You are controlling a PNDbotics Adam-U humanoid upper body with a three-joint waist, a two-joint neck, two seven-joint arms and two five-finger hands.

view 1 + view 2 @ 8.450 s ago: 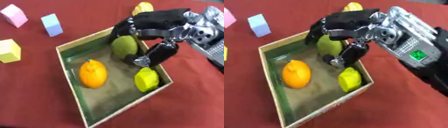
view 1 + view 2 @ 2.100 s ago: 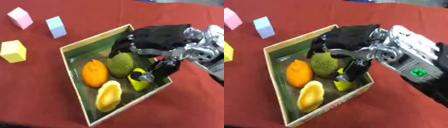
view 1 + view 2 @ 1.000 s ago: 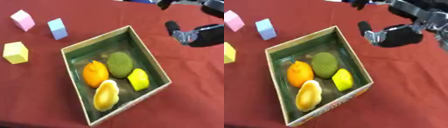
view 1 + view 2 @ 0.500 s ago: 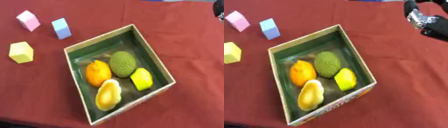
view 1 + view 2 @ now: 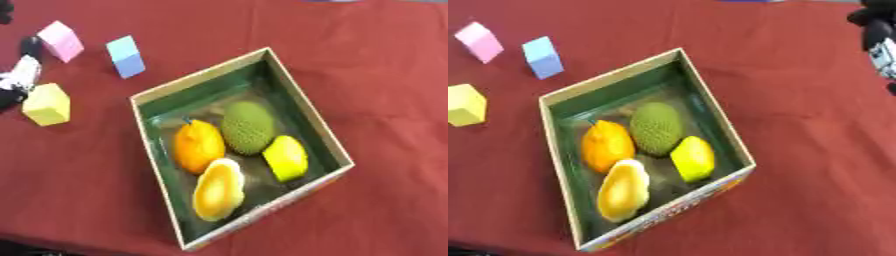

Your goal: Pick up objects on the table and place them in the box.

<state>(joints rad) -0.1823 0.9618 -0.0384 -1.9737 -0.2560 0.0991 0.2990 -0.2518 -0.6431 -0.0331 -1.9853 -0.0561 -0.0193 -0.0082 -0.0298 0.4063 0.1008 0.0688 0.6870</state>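
Red cloth covered the bench [image 5: 385, 75]. At centre stood the box [image 5: 308, 112], holding an orange fruit [image 5: 197, 145], a bumpy green fruit [image 5: 248, 126], a lemon [image 5: 286, 158] and a yellow half-fruit [image 5: 218, 190]. Outside it, well apart to the left, lay a pink cube [image 5: 61, 41], a blue cube [image 5: 126, 56] and a yellow cube [image 5: 46, 104]. The left hand [image 5: 19, 75] showed at the left edge just beside the yellow cube, and the right hand [image 5: 878, 37] at the upper right; neither hand's finger state could be told. Judged step: fetching a cube, which calls for a grasp and carry to the box.
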